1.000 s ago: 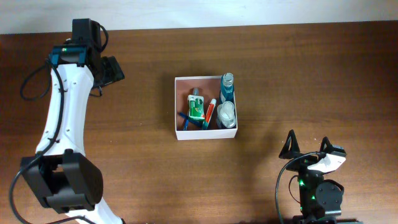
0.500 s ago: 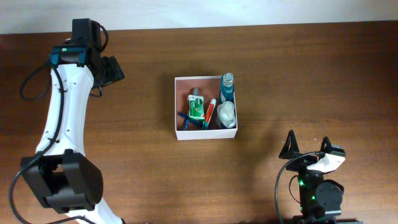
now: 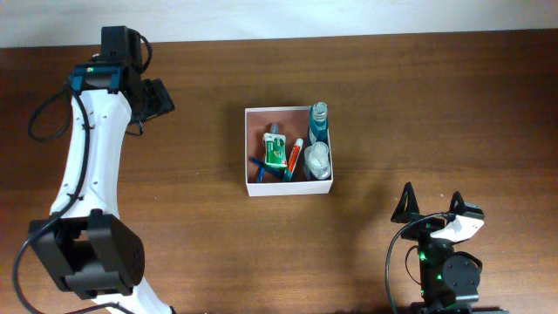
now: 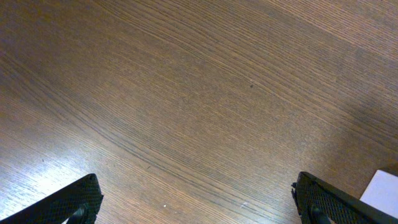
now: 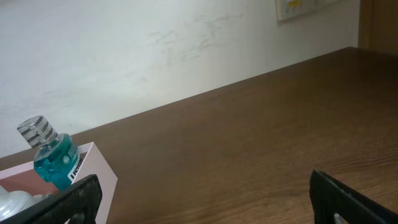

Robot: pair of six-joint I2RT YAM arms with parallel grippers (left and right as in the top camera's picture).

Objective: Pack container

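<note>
The container, a square white-walled box with a pinkish-brown inside, sits mid-table. In it lie a blue bottle, a green tube, a red-and-white tube, a clear bottle and a blue item. My left gripper is open and empty at the far left, well away from the box; its wrist view shows bare wood and a box corner. My right gripper is open and empty near the front right; its wrist view shows the box wall and blue bottle.
The brown wooden table runs to a white wall at the far edge. The left arm stretches along the table's left side. The right arm's base stands at the front edge.
</note>
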